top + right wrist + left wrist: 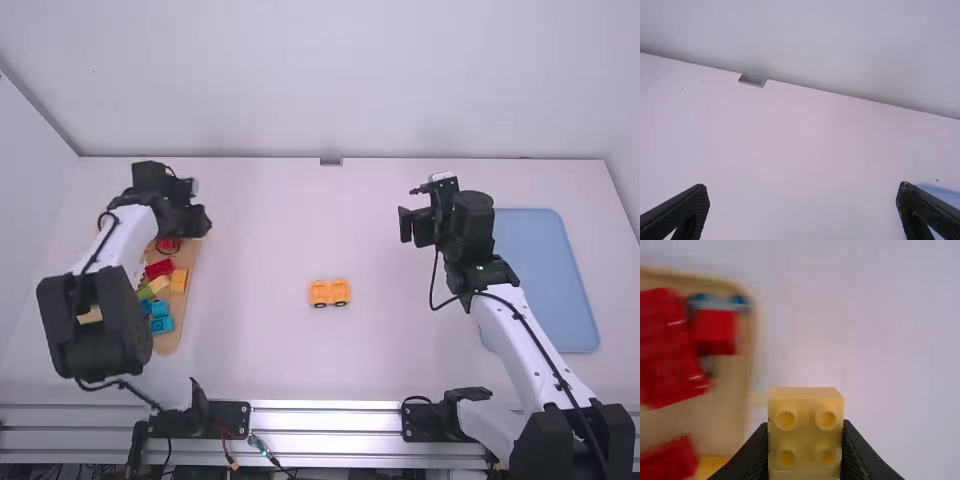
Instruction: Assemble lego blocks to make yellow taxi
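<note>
White bench (pixel 250 220) in the high view; on it, just below centre, sits the part-built taxi (pixel 329 293), probably light and stiff, best held across its sides. Left wrist view: left fingers (pixel 752 455) grip a yellow block (pixel 806 436), likely hard and slippery, studs free. Right wrist view: right fingers (pixel 694 205) stand open, empty.

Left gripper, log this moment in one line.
left gripper: holding yellow block near tray | right gripper: open, empty | wheeled yellow assembly: on table, unheld
</note>
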Robot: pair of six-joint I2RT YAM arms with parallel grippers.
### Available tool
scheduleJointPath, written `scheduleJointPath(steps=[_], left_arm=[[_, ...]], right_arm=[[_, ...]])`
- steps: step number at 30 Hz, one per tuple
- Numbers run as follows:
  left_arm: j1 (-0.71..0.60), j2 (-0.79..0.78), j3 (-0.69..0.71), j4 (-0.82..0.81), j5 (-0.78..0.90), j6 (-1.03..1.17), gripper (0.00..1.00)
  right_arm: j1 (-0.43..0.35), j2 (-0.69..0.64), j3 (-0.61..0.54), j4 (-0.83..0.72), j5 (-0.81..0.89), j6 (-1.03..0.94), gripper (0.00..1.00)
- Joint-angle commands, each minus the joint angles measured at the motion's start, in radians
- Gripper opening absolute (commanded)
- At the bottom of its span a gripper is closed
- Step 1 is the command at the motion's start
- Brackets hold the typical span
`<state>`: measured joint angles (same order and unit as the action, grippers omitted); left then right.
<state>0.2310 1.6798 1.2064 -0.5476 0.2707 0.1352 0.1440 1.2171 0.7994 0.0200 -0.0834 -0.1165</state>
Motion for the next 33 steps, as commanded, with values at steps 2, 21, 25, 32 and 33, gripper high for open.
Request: scheduleJointPath(steps=[2, 21, 25, 32, 33], left_arm=[[-0.129, -0.095, -0.08, -0.051, 0.114, 0.398, 0.02], [-0.44, -0.066, -0.328, 0.035, 0.107, 1.156, 0.02], [-0.443, -0.013, -0.329, 0.044, 0.11, 1.155, 0.02], [-0.44, 0.073, -0.312, 0.072, 0.125, 1.138, 0.02], [-0.44, 0.074, -0.312, 0.08, 0.136, 1.133, 0.02]], right_arm=[[0.001, 0.006, 0.037, -0.005, -0.005, 0.011, 0.99], [0.001, 0.006, 0.037, -0.063, -0.013, 0.015, 0.99], [0.001, 0.006, 0.037, -0.062, -0.027, 0.015, 0.99], [0.001, 0.006, 0.037, -0.063, -0.028, 0.016, 0.99], [0.001, 0.006, 0.037, -0.063, -0.028, 0.015, 0.99]])
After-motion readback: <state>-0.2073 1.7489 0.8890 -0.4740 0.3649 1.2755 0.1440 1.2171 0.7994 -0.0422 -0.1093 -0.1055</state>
